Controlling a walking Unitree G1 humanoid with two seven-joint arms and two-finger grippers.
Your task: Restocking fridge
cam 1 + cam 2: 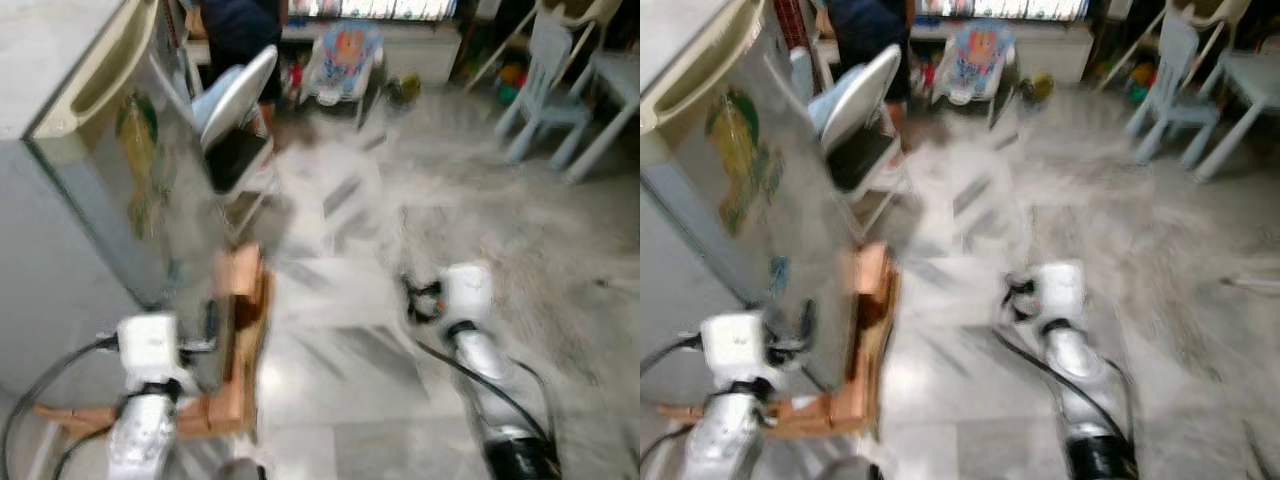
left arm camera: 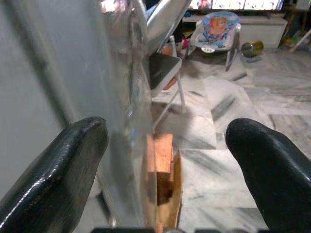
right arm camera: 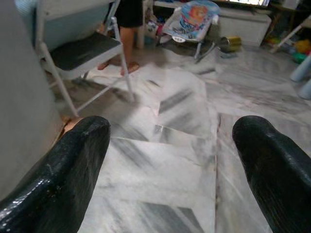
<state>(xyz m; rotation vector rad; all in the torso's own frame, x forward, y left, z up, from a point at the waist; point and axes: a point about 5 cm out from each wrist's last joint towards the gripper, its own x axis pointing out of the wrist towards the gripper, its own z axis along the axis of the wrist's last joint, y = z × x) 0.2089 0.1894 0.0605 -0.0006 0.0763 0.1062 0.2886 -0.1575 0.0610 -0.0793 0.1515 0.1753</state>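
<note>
Left gripper (image 2: 165,160) wide open, empty, beside fridge (image 1: 90,200) | right gripper (image 3: 170,160) wide open, empty, above floor (image 3: 184,111)

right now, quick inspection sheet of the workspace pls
surface: grey marbled floor, views blurred
job's things: fridge at the robot's left, on a wooden stand; restock items: nothing seen
clutter: folding chair, baby bouncer, plastic chairs
grippers: left gripper open by the fridge side; right gripper open over the floor
cables: black cable along the right arm
surroundings: person's legs behind the chair
</note>
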